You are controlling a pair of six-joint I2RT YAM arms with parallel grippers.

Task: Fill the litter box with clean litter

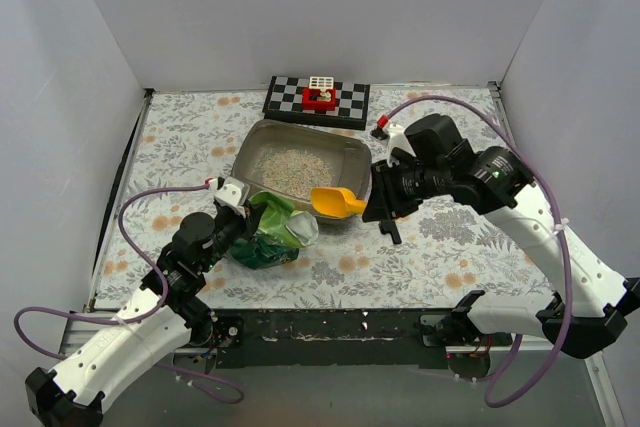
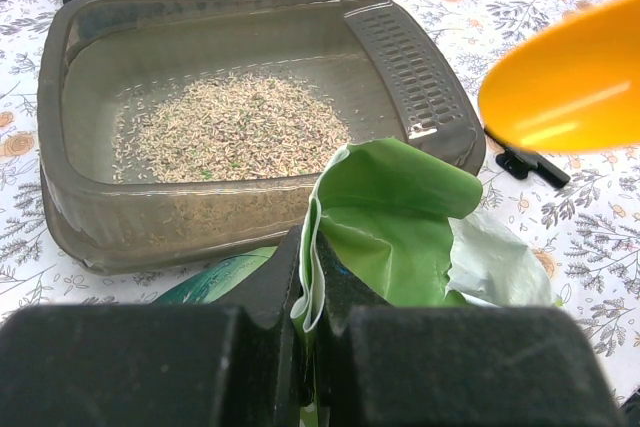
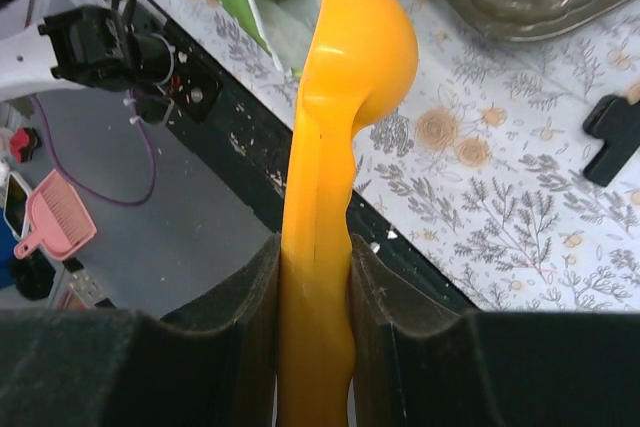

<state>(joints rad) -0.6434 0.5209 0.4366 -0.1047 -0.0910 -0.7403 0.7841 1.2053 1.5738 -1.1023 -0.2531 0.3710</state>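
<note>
The grey-brown litter box (image 1: 300, 125) sits at the table's middle back, with a thin patch of pale clean litter (image 1: 290, 169) on its floor; the left wrist view shows both the box wall (image 2: 400, 37) and the litter (image 2: 235, 127). My left gripper (image 1: 243, 215) is shut on the folded edge of the green bag (image 1: 268, 237), which stands just in front of the box with its mouth open (image 2: 400, 197). My right gripper (image 1: 378, 202) is shut on the handle of the yellow-orange scoop (image 1: 338, 203). The scoop bowl (image 3: 340, 67) hangs over the box's near right corner, beside the bag's mouth.
A black-and-white checkered board (image 1: 316, 100) with a red block (image 1: 320, 97) lies behind the box. A small black piece (image 2: 530, 162) lies on the floral cloth right of the box. The table's front edge (image 3: 300, 177) runs well in front of the scoop.
</note>
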